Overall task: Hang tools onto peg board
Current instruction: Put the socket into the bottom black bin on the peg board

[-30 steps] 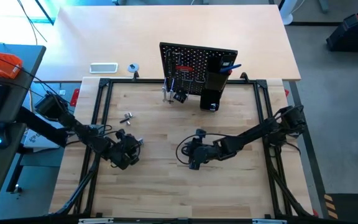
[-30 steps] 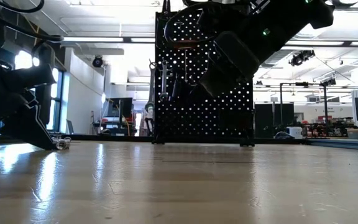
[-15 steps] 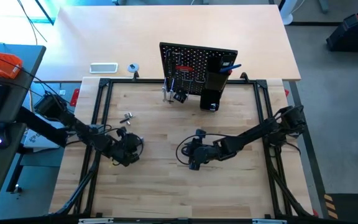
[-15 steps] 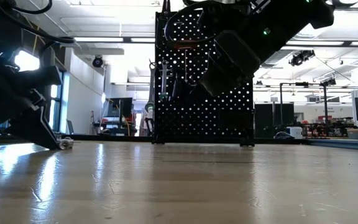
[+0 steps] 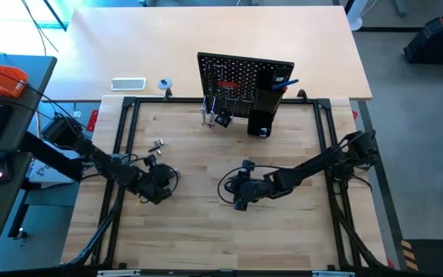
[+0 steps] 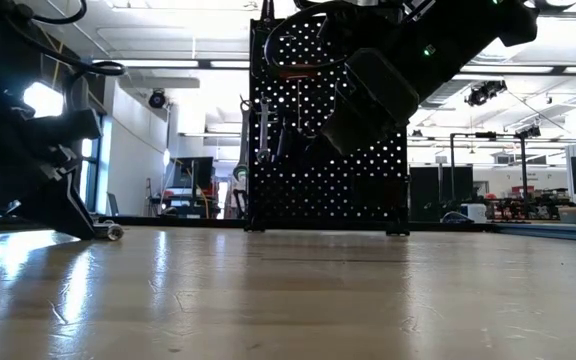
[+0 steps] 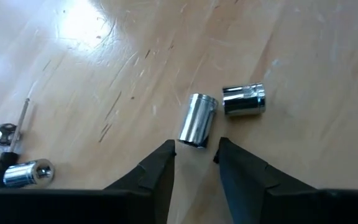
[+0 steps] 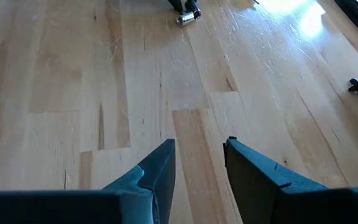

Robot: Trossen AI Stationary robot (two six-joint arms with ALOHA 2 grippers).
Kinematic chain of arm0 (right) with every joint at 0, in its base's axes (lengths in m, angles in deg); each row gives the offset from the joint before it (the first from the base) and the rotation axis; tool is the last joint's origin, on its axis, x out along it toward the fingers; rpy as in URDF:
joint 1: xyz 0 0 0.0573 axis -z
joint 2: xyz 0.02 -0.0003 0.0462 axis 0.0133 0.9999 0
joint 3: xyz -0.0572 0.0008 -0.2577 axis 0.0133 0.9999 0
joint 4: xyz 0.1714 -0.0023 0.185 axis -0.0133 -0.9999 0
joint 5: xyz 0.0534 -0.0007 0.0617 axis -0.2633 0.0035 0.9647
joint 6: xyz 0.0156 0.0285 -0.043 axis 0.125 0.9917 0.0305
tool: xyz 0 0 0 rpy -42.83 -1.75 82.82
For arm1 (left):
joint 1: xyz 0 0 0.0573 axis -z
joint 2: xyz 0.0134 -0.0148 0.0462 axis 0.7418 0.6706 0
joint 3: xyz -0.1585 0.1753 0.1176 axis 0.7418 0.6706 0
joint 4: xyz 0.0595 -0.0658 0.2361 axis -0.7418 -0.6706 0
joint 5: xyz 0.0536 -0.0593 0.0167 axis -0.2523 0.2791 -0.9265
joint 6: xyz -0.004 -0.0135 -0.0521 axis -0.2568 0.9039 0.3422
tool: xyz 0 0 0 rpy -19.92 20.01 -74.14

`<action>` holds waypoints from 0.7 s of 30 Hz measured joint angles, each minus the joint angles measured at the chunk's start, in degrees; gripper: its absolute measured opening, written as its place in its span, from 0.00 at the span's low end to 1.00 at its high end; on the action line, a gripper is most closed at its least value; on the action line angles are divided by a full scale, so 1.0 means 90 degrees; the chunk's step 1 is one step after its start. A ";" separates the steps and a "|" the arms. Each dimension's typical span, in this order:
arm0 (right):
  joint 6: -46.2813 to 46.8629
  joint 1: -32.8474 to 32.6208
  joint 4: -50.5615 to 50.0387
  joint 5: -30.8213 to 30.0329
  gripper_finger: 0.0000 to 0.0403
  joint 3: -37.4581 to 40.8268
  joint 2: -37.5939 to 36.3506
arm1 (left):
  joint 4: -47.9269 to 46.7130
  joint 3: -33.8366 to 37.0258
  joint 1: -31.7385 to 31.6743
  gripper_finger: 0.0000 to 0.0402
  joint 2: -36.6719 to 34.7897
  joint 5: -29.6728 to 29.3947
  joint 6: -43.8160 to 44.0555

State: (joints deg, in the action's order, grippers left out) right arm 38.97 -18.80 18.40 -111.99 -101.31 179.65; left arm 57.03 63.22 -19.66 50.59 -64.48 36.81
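While the left hand hangs low over the worktop with fingers apart and empty, a steel socket lies just past its tips, a second socket beside it. Best to centre the gap on the near socket, then close. The right hand waits open mid-worktop; the board stands well beyond.

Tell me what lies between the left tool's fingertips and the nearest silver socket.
Nothing: in the left wrist view, only bare wooden table separates the left tool from the silver socket lying on its side just ahead; a second socket lies beyond.
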 joint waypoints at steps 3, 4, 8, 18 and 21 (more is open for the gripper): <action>0.0000 0.0000 0.0000 0.0000 0.34 0.0000 0.0000 | 0.0000 0.0002 -0.0053 0.30 -0.0002 -0.0006 -0.0177; 0.0001 0.0000 0.0000 0.0000 0.34 0.0000 0.0000 | 0.0009 0.0004 -0.0055 0.31 -0.0005 -0.0016 -0.0240; 0.0010 0.0000 0.0000 -0.0002 0.34 0.0000 0.0000 | 0.0091 0.0012 -0.0122 0.36 -0.0007 -0.0033 -0.0441; 0.0018 0.0000 0.0007 -0.0005 0.34 0.0000 0.0000 | 0.0760 0.0022 -0.0707 0.33 -0.0012 0.0389 -0.1614; 0.0021 0.0000 0.0007 -0.0007 0.34 0.0000 0.0000 | 0.0864 0.0008 -0.0957 0.27 -0.0019 0.0728 -0.1816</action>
State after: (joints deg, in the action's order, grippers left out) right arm 39.17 -18.80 18.47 -112.05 -101.31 179.65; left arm 64.80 63.29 -28.27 50.42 -57.93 20.46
